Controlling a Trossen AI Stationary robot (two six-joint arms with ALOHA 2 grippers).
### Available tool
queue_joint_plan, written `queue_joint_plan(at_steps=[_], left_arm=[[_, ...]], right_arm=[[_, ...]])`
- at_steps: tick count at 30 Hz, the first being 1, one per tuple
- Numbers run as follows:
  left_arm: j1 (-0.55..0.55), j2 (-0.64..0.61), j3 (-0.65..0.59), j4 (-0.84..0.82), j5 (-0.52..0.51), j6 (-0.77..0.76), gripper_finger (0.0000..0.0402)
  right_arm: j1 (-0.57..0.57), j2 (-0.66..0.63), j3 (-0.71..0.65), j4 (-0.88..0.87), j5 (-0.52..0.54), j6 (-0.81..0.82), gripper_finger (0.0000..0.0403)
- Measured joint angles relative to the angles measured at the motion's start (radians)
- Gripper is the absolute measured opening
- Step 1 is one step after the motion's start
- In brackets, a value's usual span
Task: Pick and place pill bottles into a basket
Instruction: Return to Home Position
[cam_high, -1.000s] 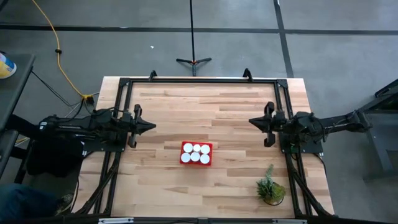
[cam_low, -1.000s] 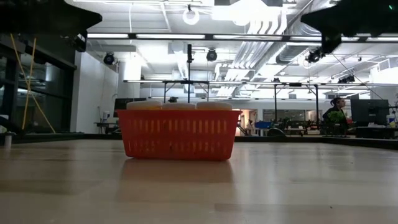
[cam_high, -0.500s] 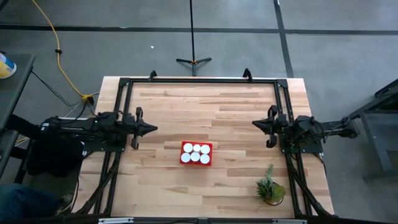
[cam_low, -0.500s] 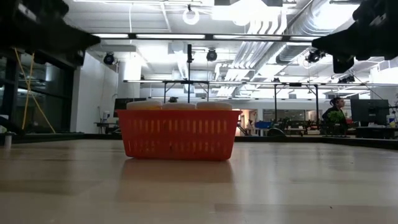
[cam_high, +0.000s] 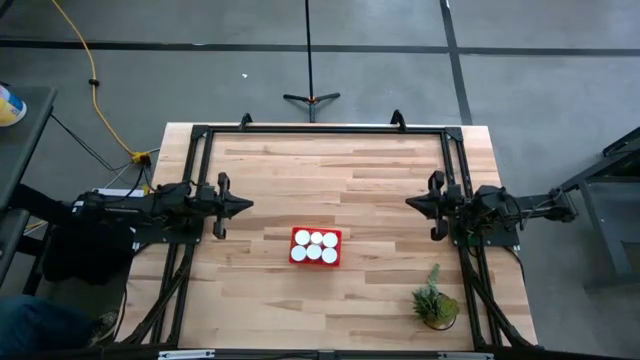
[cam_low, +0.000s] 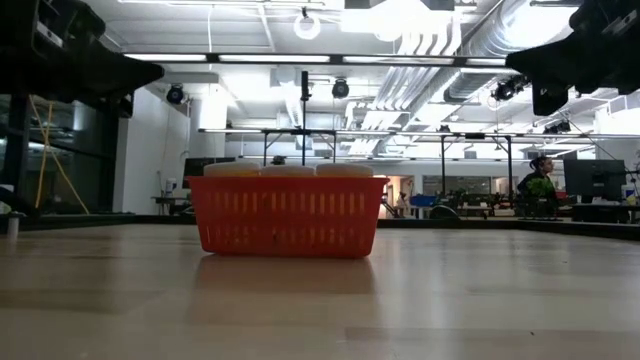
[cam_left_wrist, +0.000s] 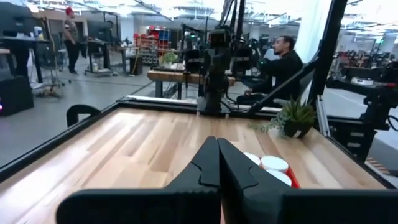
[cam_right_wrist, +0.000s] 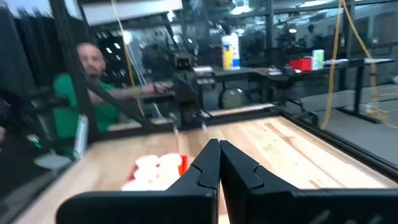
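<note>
The red basket (cam_high: 293, 247) sits near the middle of the tabletop (cam_high: 320, 170), packed with pill bottles (cam_high: 317, 238) standing upright. In the low view their white caps rise just above its rim. No bottle lies loose on the wood. The left claw (cam_high: 243, 204) hangs at the left side and the right claw (cam_high: 411, 202) at the right, both well apart from the basket. Each has its fingers pressed together and holds nothing. Little looks left to do, so the risks are small. Since the caps stand proud of the rim, a jolt to the tabletop as the arms settle could rock a bottle. The right arm folding low might also brush the potted plant (cam_high: 435, 300).
</note>
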Motion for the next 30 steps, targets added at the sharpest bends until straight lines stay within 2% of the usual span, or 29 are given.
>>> queue_joint_plan(at_steps=[4, 9, 30], left_arm=[[0.0, -0.007, 0.0, -0.036, -0.003, 0.0, 0.0022], [0.0, -0.007, 0.0, -0.047, 0.01, -0.002, 0.0022], [0.0, -0.007, -0.002, -0.061, 0.026, 0.026, 0.0023]], right_arm=[[0.0, 0.0, -0.05, 0.066, -0.032, 0.034, 0.0], [0.0, 0.002, -0.052, 0.009, -0.039, 0.069, 0.0], [-0.001, 0.003, -0.053, 0.007, 0.008, 0.047, 0.0]])
